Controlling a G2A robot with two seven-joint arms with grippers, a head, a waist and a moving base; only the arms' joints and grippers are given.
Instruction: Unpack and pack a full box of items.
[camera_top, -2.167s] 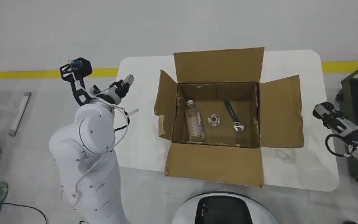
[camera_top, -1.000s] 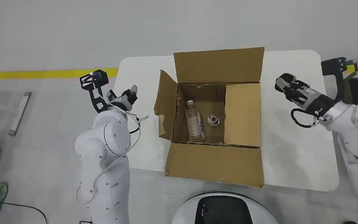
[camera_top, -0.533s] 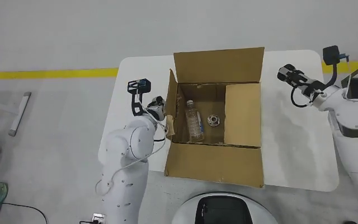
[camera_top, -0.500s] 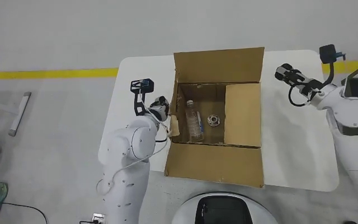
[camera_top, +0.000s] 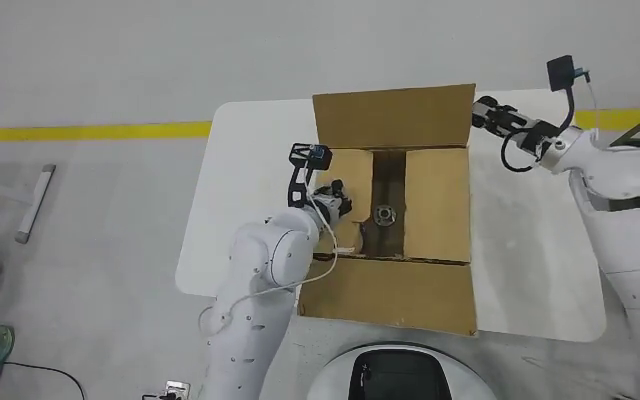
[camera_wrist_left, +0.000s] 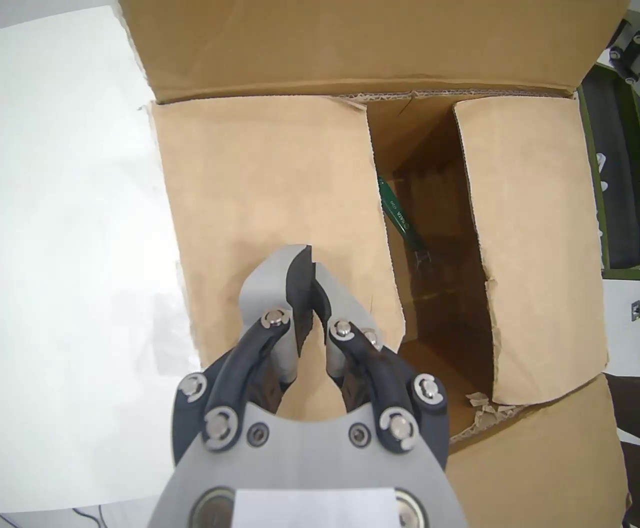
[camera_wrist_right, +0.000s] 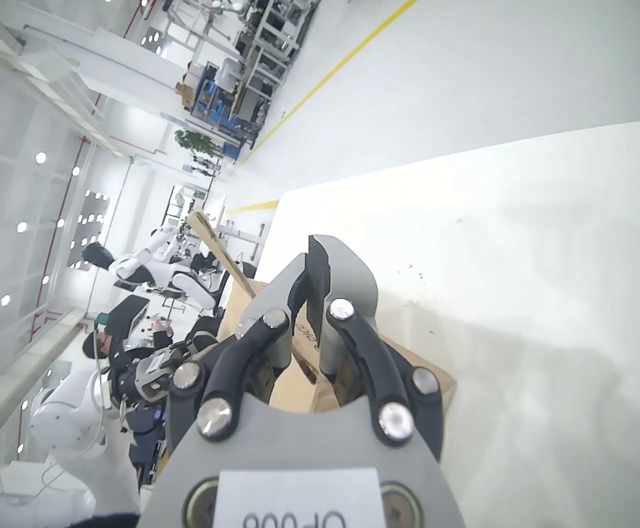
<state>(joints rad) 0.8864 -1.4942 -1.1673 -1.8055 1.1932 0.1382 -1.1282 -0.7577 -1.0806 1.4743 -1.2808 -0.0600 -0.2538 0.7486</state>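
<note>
Fingers (camera_wrist_left: 261, 295) of the left hand (camera_wrist_left: 303, 280) are seen clenched together, pad against pad, with nothing held between them. The tips are set on, or just above, the left flap (camera_wrist_left: 270, 190) of the box (camera_top: 385, 295); contact cannot be told for certain. That flap is laid flat inward over the opening, and the right flap (camera_wrist_left: 530, 225) is laid inward the same way from the opposite side. A gap is left between the two flaps, and through it the inside of the box is seen. In that gap a green wrench (camera_wrist_left: 398, 216) is found, lying slanted and partly hidden behind the left flap's edge. A round metal part (camera_top: 381, 213) is also shown on the box floor within the gap. The far flap (camera_top: 392, 118) is left open on the side away from the robot, and the near flap (camera_wrist_left: 540, 450) is spread outward toward the robot.

The right hand (camera_top: 487, 110) is held at the far right corner of the box, just beside the side edge of the far flap. Its fingers (camera_wrist_right: 350, 280) are drawn together and nothing is gripped in them; whether the cardboard is touched cannot be told. The box is placed in the middle of the white surface (camera_top: 245, 180). Beyond the surface, a yellow line (camera_top: 100, 130) is painted across the grey floor.
</note>
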